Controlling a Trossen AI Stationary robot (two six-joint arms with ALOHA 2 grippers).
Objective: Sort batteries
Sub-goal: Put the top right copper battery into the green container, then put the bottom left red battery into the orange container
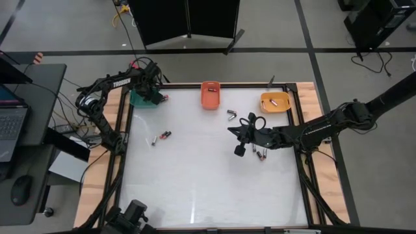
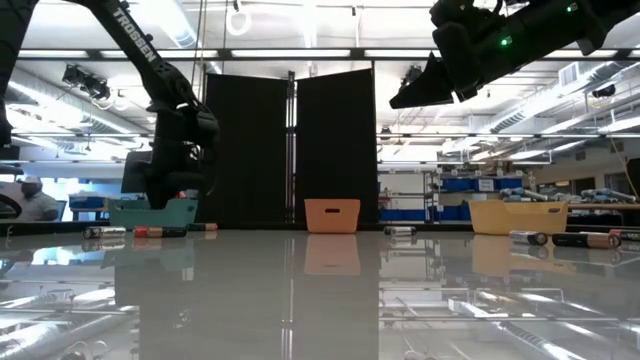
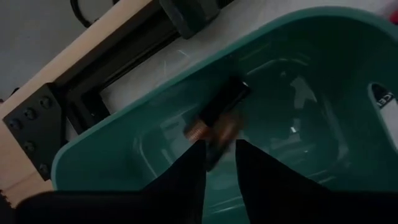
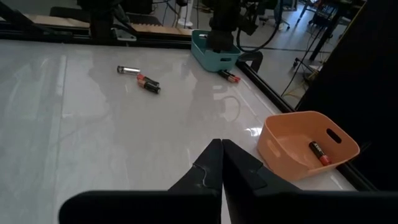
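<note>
Left wrist view shows the left gripper (image 3: 217, 163), fingers parted, poised over the teal plastic bin (image 3: 323, 37) where a dark copper-ended battery (image 3: 217, 118) lies loose, so the drop looks done and the next move is fetching another battery beside that bin.

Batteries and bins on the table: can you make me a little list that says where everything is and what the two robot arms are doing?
teal bin: far left corner of the table
left gripper: over the teal bin, a battery just past its fingers, inside the bin
orange bin: far middle, one battery inside
yellow bin: far right
right gripper: above the table's right part, fingers shut, holding nothing
loose batteries: several on the left, some near the right gripper
</note>
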